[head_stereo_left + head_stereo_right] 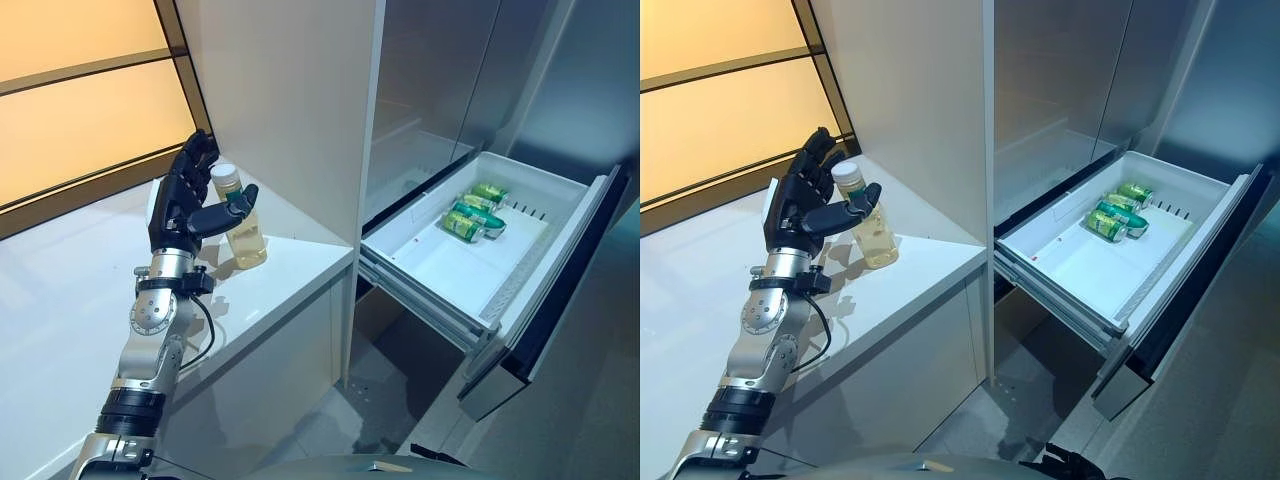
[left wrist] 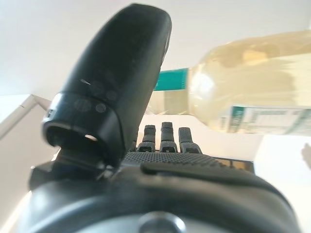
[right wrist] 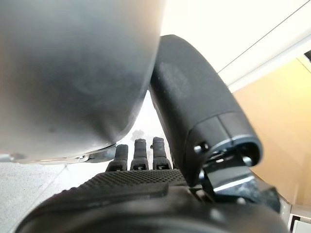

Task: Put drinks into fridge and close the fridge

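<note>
A clear bottle of pale yellow drink [image 1: 245,235] with a white cap stands upright on the white counter [image 1: 295,270]. My left hand [image 1: 180,205] is at the bottle. Its fingers stand straight behind the bottle and its thumb reaches across the front by the neck. In the left wrist view the bottle [image 2: 252,92] lies just past the thumb [image 2: 121,73], and the fingers are not curled round it. The fridge's bottom drawer [image 1: 430,265] is pulled out to the right, with green cans [image 1: 475,212] lying at its back. My right hand [image 3: 141,189] shows in the right wrist view with relaxed fingers, holding nothing.
The fridge's steel upper doors [image 1: 430,90] are shut above the open drawer. A white cabinet side [image 1: 290,100] rises between the counter and the fridge. The drawer's dark front [image 1: 560,290] juts out over the grey floor.
</note>
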### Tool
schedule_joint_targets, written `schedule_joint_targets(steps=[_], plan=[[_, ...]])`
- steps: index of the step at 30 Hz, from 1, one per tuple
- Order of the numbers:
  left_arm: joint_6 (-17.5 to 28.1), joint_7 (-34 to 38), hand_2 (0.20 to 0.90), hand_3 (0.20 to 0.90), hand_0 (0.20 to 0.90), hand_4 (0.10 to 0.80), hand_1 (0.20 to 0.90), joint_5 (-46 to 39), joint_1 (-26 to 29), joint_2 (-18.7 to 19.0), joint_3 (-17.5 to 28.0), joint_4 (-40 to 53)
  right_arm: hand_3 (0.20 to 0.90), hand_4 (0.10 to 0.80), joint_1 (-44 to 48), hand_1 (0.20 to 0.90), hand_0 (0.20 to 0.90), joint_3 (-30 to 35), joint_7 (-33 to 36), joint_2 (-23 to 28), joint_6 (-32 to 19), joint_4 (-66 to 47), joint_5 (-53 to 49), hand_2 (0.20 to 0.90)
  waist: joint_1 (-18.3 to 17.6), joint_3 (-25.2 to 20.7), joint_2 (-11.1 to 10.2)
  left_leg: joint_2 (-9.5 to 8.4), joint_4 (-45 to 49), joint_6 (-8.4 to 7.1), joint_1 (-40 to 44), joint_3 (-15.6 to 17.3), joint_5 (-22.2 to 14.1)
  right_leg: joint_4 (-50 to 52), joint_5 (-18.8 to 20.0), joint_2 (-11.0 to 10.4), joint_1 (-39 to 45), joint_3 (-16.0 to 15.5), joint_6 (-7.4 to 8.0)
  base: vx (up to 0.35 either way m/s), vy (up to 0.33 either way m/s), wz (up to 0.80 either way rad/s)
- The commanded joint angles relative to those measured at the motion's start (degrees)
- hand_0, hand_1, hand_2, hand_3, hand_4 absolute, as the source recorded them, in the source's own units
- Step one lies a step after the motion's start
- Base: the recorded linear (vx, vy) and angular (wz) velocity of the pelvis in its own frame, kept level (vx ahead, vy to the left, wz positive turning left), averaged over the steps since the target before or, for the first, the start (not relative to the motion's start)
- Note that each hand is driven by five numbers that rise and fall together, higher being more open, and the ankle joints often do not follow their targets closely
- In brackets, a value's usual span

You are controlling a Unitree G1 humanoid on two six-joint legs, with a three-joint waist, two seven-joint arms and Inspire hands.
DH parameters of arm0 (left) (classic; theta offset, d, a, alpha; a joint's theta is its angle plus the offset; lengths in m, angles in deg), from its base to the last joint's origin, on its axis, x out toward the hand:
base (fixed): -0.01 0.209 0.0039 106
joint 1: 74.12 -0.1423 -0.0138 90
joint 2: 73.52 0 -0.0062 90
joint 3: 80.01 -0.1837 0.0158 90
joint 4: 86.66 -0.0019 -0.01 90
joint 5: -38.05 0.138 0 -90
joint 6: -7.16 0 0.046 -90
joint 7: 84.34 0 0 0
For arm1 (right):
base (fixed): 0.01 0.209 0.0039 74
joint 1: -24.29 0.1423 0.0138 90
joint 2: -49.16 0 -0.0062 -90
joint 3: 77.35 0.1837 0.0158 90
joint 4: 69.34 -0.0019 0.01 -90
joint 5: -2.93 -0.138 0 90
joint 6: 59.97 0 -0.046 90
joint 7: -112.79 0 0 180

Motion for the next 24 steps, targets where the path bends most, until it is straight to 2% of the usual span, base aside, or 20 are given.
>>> schedule_joint_targets(steps=[1, 8, 24], plan=[[3.6, -1.1, 0.900, 0.900, 0.900, 0.800, 0.900, -0.1, 5.3, 1.1, 3.2, 1.4, 0.900, 0.800, 2.3, 0.900, 0.900, -0.2, -1.3, -2.3, -0.4, 0.0, 0.7, 0.900, 0.2, -1.5, -1.6, -1.73, 0.4, 2.01, 2.0, 3.0, -5.6, 0.5, 1.1, -0.9, -0.2, -0.1, 1.47, 0.000, 0.000, 0.00], [2.3, -3.8, 0.900, 0.900, 0.900, 0.800, 0.900, -2.2, 5.3, 0.9, 2.1, -0.3, 0.900, 0.800, 2.6, 0.900, 0.900, -0.1, -1.5, -2.0, -0.2, -0.2, 1.0, 0.900, 0.2, -1.3, -1.6, -1.75, 0.4, 2.02, 1.9, 3.0, -5.4, 0.6, 1.2, -1.0, -0.2, 0.1, 1.57, 0.000, 0.000, 0.00], [2.8, -2.2, 0.900, 0.900, 0.900, 0.800, 0.900, 1.0, 5.1, 1.5, 1.7, -3.5, 0.900, 0.800, 2.5, 0.900, 0.900, -0.1, -1.7, -1.8, 0.0, -0.3, 1.4, 0.900, -0.1, -1.2, -1.4, -1.86, 0.4, 2.19, 2.1, 3.3, -5.5, 0.7, 1.1, -1.0, -0.2, 0.4, 1.61, 0.000, 0.000, 0.00]])
